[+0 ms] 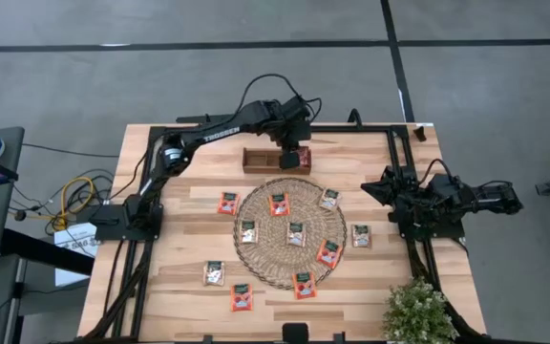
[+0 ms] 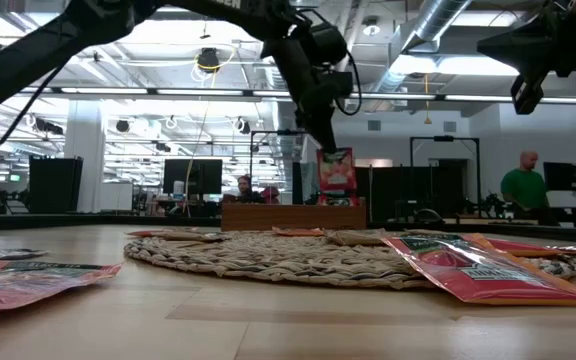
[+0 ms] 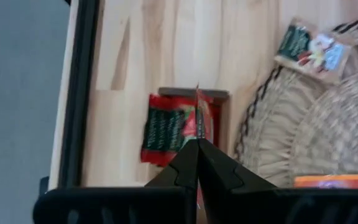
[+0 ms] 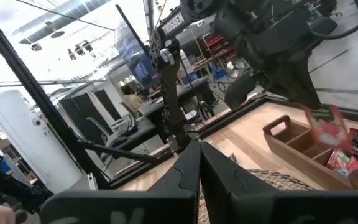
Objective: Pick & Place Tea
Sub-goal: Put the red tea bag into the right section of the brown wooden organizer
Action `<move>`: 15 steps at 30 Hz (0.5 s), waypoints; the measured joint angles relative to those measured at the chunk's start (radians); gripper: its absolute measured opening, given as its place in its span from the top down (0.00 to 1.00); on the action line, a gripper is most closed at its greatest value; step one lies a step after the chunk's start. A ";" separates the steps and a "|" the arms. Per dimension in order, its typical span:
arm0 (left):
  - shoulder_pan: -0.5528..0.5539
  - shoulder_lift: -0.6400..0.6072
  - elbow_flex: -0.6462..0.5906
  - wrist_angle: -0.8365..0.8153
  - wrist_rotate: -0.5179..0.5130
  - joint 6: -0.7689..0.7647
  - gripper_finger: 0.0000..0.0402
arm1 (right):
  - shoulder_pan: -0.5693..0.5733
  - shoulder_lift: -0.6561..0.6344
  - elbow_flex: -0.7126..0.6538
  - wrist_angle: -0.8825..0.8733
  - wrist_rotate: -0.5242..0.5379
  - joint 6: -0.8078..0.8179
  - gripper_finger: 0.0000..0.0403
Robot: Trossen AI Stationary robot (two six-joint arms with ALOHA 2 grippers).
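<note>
My left gripper (image 2: 325,148) is over the right end of the small brown wooden tray (image 1: 261,161) at the table's far side, shut on a red tea packet (image 2: 336,170). Another red packet (image 3: 165,129) leans in the tray compartment beneath it. Several more packets lie on the round woven mat (image 1: 256,256), such as one at its middle (image 1: 296,233); others lie on the bare table, for instance one to the mat's left (image 1: 227,203). My right gripper (image 4: 199,151) is shut on nothing at the table's right edge. My left gripper pinches the red packet's upper edge (image 2: 330,153) between its two fingers, coming from above and slanting down. The packet hangs upright below the fingers, over the tray's right end. In the left wrist view it shows edge-on (image 3: 197,115).
The woven mat takes up the middle of the table. A potted plant (image 1: 418,311) stands at the near right corner. Black frame rails (image 1: 394,153) run along the table's far and side edges. People are in the room beyond the table.
</note>
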 joint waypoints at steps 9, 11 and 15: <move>0.024 0.001 0.001 0.008 0.075 0.032 1.00 | 0.000 0.000 0.000 0.000 0.000 0.000 1.00; 0.025 0.011 0.003 0.022 0.076 0.035 1.00 | 0.000 0.000 0.000 0.000 0.000 0.000 1.00; 0.025 0.034 0.003 0.024 0.090 0.042 1.00 | 0.000 0.000 0.000 0.000 -0.001 0.001 1.00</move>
